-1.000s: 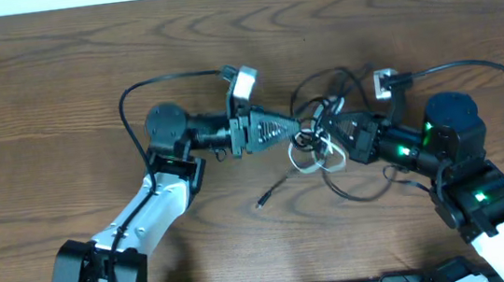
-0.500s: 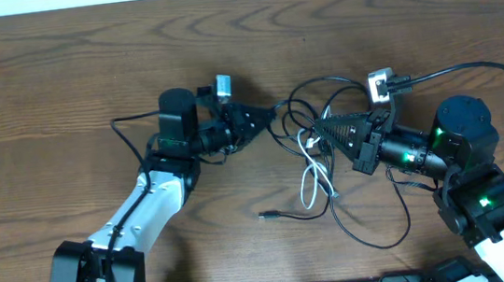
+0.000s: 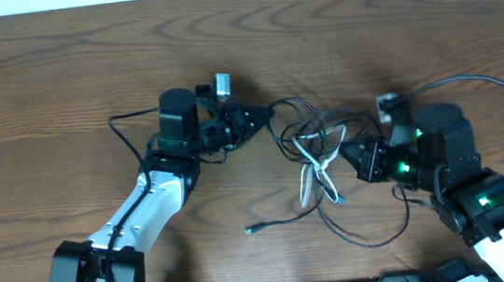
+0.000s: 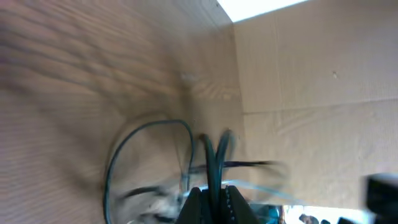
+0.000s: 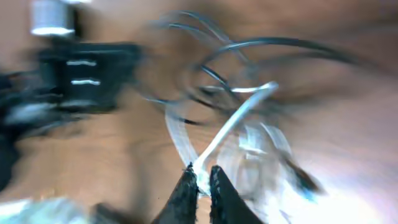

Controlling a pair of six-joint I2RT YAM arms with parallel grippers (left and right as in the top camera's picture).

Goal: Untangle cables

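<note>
The cables (image 3: 314, 149) lie in a tangle on the wooden table (image 3: 59, 86) between my two arms. My left gripper (image 3: 265, 114) points right at the tangle's left side. In the left wrist view it (image 4: 214, 191) is shut on a black cable (image 4: 214, 155) that runs up out of the jaws. My right gripper (image 3: 345, 146) points left at the tangle's right side. Its narrow jaws (image 5: 202, 171) are opening just right of the white cable (image 5: 236, 118), which loops toward the front (image 3: 311, 180). A loose black plug end (image 3: 251, 227) lies at the front left of the tangle.
A black loop (image 3: 375, 239) trails toward the front right, near my right arm's base. The right arm's thick black cable (image 3: 500, 87) arcs over the table at the right. A cardboard wall (image 4: 298, 74) stands beyond the table's far edge.
My left gripper pulled back left with the black cable, then held still. My right gripper dropped to the front right. The tangle spread and the loose plug slid left.
</note>
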